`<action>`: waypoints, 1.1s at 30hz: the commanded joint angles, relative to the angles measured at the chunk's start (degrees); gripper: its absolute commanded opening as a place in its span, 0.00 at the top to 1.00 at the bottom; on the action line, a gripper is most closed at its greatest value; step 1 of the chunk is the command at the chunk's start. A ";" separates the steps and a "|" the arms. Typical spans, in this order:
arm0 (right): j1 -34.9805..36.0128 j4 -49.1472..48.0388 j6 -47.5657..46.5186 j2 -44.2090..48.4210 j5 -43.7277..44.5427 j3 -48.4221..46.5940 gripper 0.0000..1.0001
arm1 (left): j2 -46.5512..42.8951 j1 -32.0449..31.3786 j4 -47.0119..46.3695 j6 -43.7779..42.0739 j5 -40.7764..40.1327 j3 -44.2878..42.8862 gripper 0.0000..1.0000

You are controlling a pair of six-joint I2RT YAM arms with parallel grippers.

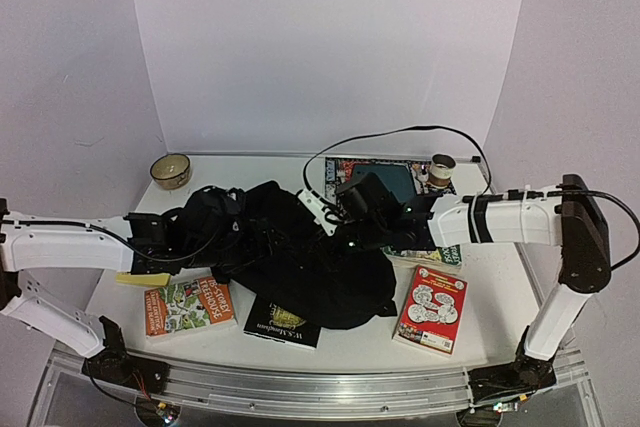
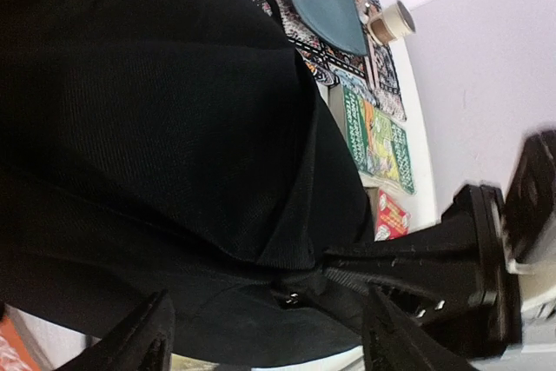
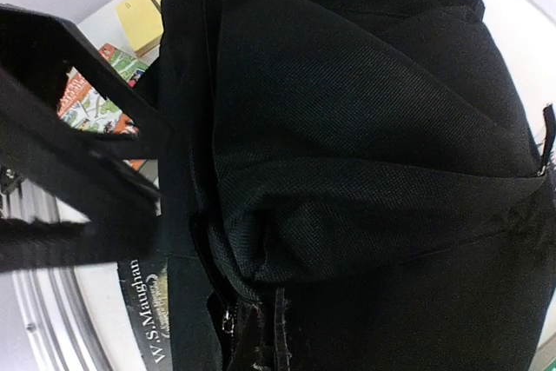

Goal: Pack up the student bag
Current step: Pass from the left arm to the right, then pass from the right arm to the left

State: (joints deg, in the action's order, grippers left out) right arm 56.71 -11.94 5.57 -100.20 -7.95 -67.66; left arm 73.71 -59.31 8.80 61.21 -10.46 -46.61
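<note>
Student bag (image 1: 300, 252) slumped mid worktop (image 1: 480, 337), front edge overlapping Maugham book (image 1: 281, 325). Left end effector (image 2: 274, 341) spread, nothing held, fabric just ahead. Right end effector (image 1: 345, 232) pressed together at bag's right side; pinched thing unclear. Risk: one-sided pull collapses bag mouth, drags book.

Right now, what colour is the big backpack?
The backpack is plain black; the top external view shows it best.

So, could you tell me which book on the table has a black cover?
The W.S. Maugham book, front centre against the student bag; the orange book and red book flank it.
</note>
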 commanded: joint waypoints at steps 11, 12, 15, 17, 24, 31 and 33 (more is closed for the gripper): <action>-4.62 2.95 3.35 1.06 -9.65 -1.16 1.00 | -1.95 0.55 15.64 -54.98 -2.60 -10.56 0.11; -4.66 3.14 3.39 1.25 -10.11 -1.16 1.00 | -1.90 0.69 16.50 -58.31 -2.91 -10.98 0.11; -4.70 3.64 3.36 1.87 -10.92 -1.17 1.00 | -2.02 0.84 18.08 -66.45 -3.08 -12.34 0.10; -4.70 3.90 3.15 2.34 -11.21 -1.16 1.00 | -2.05 0.94 18.35 -72.44 -2.19 -12.64 0.10; -4.69 4.15 2.90 3.15 -12.08 -1.19 1.00 | -2.18 5.45 16.95 -87.91 1.52 -8.37 0.10; -4.69 4.21 3.24 2.94 -12.75 -1.77 1.00 | 0.90 10.00 12.29 -92.92 11.79 -4.74 0.11; -4.72 4.21 3.37 2.87 -13.05 -2.07 1.00 | 2.60 10.19 11.60 -93.45 13.49 -4.73 0.12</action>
State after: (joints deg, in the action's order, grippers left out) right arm 53.01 -9.75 8.43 -99.83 -20.61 -67.66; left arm 73.53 -49.27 24.37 -27.58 -3.82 -51.92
